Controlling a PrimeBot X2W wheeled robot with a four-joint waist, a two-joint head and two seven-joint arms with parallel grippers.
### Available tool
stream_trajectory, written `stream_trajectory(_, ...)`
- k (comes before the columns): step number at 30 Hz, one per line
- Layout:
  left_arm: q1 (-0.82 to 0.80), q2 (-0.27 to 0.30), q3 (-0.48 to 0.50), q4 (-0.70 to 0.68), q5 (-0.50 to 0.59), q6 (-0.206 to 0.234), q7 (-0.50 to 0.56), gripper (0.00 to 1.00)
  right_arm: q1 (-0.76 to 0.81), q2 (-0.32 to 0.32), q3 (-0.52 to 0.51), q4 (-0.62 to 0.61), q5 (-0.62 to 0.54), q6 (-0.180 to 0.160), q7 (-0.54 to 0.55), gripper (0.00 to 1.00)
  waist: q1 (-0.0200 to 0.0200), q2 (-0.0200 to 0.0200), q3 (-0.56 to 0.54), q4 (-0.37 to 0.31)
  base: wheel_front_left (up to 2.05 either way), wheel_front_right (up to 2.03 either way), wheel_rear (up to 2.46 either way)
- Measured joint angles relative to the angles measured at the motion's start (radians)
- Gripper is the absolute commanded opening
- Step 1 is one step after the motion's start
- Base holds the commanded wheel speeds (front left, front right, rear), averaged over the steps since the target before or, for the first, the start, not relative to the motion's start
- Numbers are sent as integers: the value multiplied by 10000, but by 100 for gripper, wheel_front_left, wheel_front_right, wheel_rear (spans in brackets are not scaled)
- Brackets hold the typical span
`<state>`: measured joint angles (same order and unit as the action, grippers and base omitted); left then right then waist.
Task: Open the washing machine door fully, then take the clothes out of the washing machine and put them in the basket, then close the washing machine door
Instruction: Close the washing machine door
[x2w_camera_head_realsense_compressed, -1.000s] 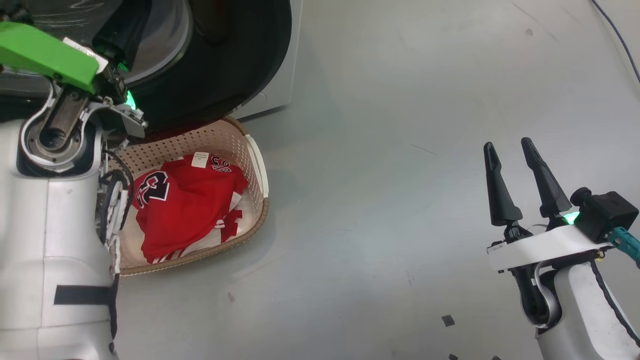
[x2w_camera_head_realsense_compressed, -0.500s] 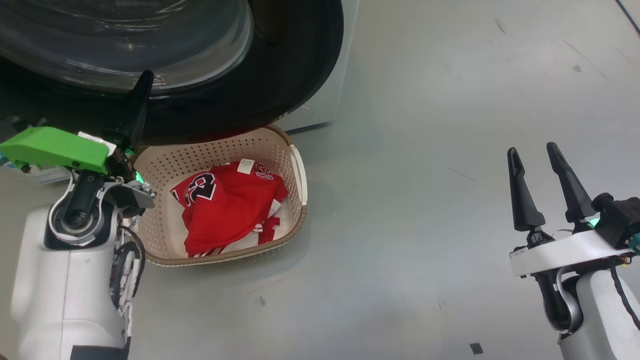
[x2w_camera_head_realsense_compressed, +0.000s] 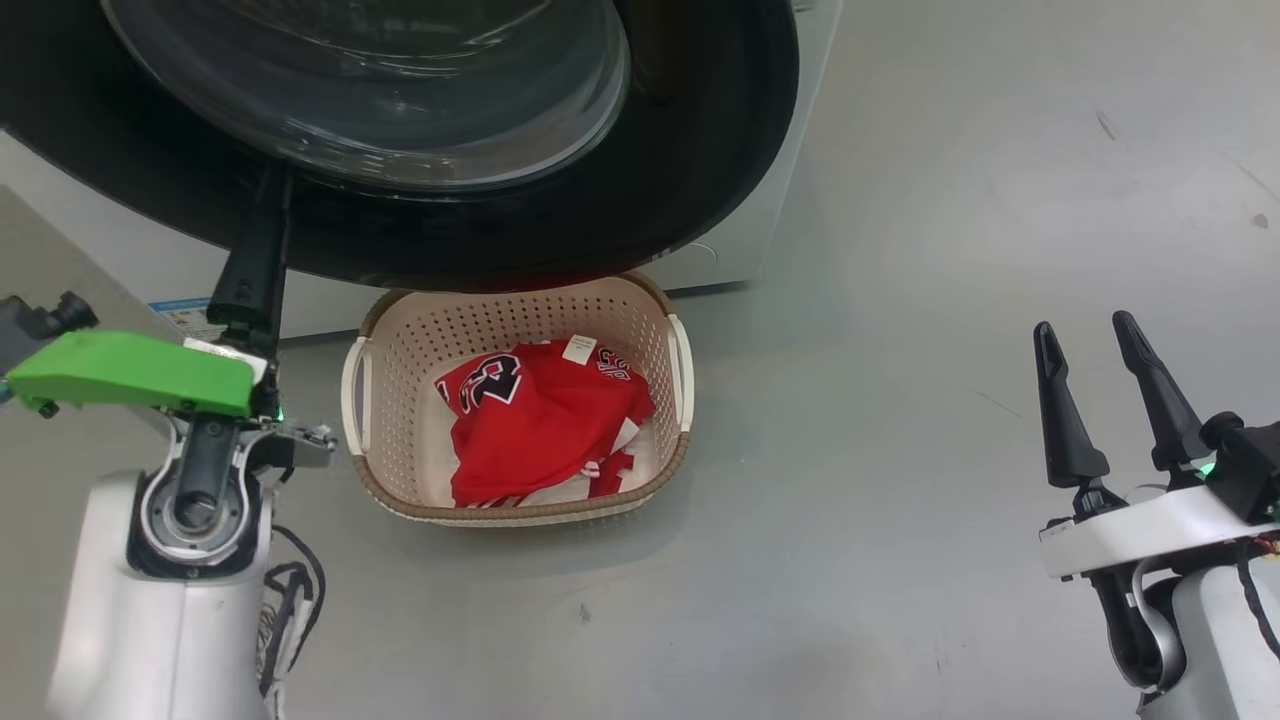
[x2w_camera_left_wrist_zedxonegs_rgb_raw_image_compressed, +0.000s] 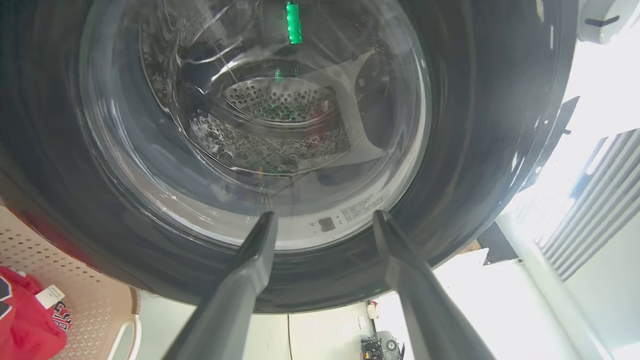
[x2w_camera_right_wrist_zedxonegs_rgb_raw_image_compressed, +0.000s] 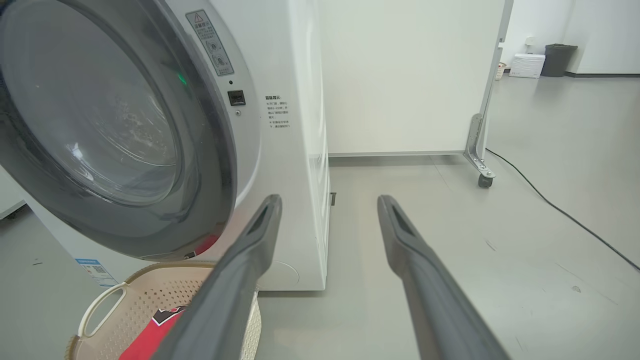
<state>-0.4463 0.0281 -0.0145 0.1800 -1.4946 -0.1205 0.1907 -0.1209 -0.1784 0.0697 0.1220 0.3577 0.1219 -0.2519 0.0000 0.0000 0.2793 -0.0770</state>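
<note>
The clothes (x2w_camera_head_realsense_compressed: 540, 430) carry black, white-edged numerals that appear to read 23, and a white tag (x2w_camera_head_realsense_compressed: 578, 348) whose print is illegible. The washing machine (x2w_camera_right_wrist_zedxonegs_rgb_raw_image_compressed: 295, 150) front bears a warning-triangle label (x2w_camera_right_wrist_zedxonegs_rgb_raw_image_compressed: 210, 42), a block of small text (x2w_camera_right_wrist_zedxonegs_rgb_raw_image_compressed: 276, 112) and, at its lower left corner, a blue label (x2w_camera_right_wrist_zedxonegs_rgb_raw_image_compressed: 92, 267). None of the three is legible.

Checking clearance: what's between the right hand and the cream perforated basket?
Head view: bare grey floor between right hand and cream perforated basket.

The washing machine door (x2w_camera_head_realsense_compressed: 700, 200) is seen in glossy black, the washing machine (x2w_camera_right_wrist_zedxonegs_rgb_raw_image_compressed: 295, 165) in white. The basket (x2w_camera_head_realsense_compressed: 520, 312) is coloured cream, patterned with perforations and rimmed in brown. The clothes (x2w_camera_head_realsense_compressed: 530, 440) at centre frame are shown bright red, lettered black and white.
</note>
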Motion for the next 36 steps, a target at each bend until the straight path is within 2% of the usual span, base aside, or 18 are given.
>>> stream_trajectory(4, 400, 19, -234, -510, 1540, 0, -1032, 100, 177, -36, 0, -10, -82, 0, 0, 100, 0, 0, -161, 281, 0, 0, 0)
stream_trajectory(10, 1060, 558, -746, -984, 4105, -4, -2537, 100, 325, -46, -35, -10, -173, 0, 0, 100, 0, 0, -472, 598, 0, 0, 0)
stream_trajectory(14, 1431, 1097, -1183, -1087, 6201, -6, -3448, 100, 465, -58, -61, -12, -268, 0, 0, 100, 0, 0, -686, 767, 0, 0, 0)
stream_trajectory(17, 1645, 1321, -1281, -1317, 7338, 203, -4067, 100, 591, -56, -42, -10, -359, 0, 0, 100, 0, 0, -857, 862, 0, 0, 0)
stream_trajectory(24, 2448, 1478, -1942, -1388, 9179, 1237, -4299, 100, 720, -50, 10, 2, -454, 0, 0, 100, 0, 0, -1248, 972, 0, 0, 0)
stream_trajectory(30, 3127, 1461, -2412, -1308, 10006, 2079, -4293, 100, 1056, -31, -2, 35, -527, 0, 0, 100, 0, 0, -1556, 1003, 0, 0, 0)
stream_trajectory(36, 3706, 1400, -2608, -1294, 10489, 2215, -4293, 100, 1238, 0, -6, 23, -583, -2, 0, 100, 0, 0, -1697, 1033, 0, 0, 0)
